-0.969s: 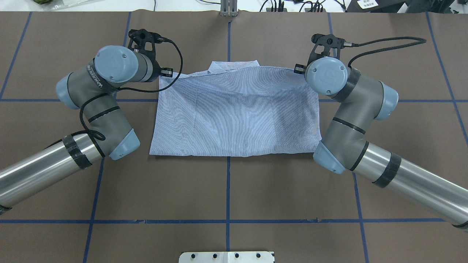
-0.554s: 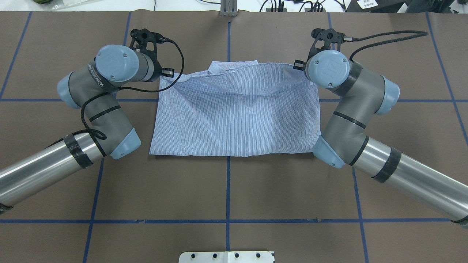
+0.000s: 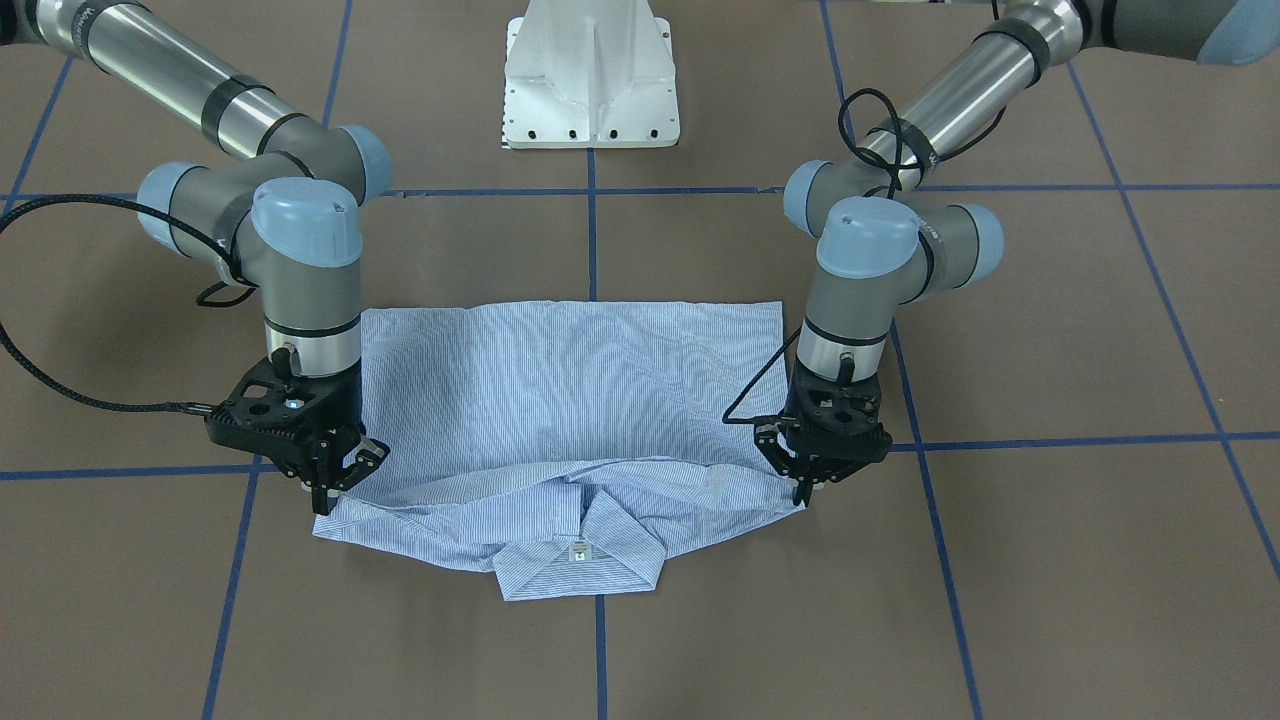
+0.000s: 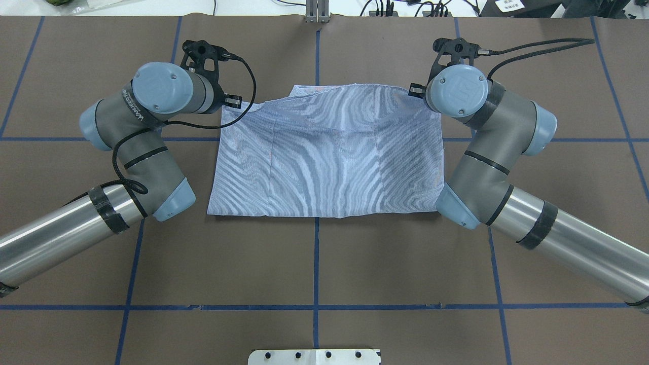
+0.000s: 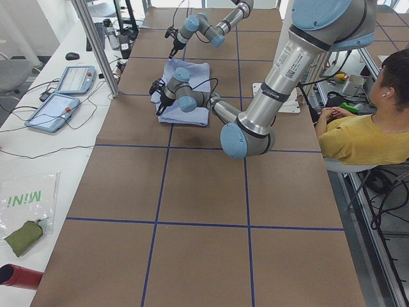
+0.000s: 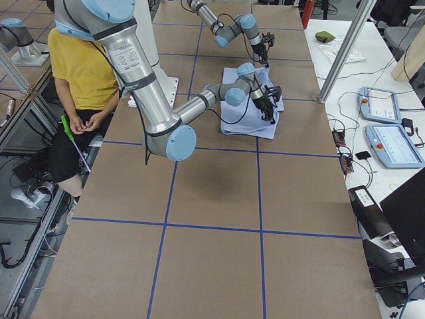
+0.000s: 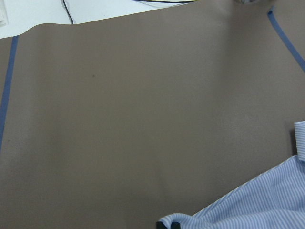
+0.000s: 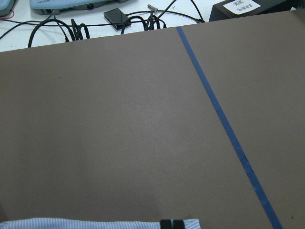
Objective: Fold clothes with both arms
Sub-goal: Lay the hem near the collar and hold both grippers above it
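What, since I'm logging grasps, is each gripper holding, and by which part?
The shirt: left gripper and right gripper each pinch a corner of its upper layer, at the collar end.

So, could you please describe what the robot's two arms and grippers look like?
Both the left arm and right arm are silver tubes with grey jointed segments, light-blue joint caps and black tape bands. The left gripper and right gripper are black and two-fingered. A black braided cable loops to each wrist; white lettering marks the left arm's grey segment.
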Controlling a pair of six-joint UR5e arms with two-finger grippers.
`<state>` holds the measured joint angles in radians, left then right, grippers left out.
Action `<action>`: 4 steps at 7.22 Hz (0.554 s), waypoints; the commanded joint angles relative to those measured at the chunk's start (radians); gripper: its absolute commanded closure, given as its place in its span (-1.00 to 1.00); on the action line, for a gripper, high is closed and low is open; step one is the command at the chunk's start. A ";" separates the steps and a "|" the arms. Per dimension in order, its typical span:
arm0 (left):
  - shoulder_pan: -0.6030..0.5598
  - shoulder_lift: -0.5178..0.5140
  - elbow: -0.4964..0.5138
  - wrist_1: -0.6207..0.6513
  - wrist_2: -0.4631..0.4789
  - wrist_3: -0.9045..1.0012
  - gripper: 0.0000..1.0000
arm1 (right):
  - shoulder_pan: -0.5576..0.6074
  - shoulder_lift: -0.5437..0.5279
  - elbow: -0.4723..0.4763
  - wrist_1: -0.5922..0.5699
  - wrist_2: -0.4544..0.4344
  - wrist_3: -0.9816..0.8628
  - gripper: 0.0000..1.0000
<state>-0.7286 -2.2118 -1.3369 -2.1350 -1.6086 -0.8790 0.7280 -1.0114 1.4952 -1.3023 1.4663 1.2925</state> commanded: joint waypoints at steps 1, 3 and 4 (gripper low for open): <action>-0.002 0.001 0.007 0.001 -0.001 0.040 1.00 | 0.008 0.002 -0.027 0.002 0.020 -0.012 1.00; -0.002 0.003 0.007 0.001 -0.029 0.064 0.54 | 0.028 0.013 -0.027 0.002 0.060 -0.042 -0.98; -0.009 0.003 0.002 -0.009 -0.043 0.137 -0.98 | 0.039 0.019 -0.027 0.002 0.069 -0.042 -1.00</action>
<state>-0.7318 -2.2095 -1.3313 -2.1361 -1.6321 -0.8065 0.7552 -0.9989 1.4689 -1.3008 1.5222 1.2557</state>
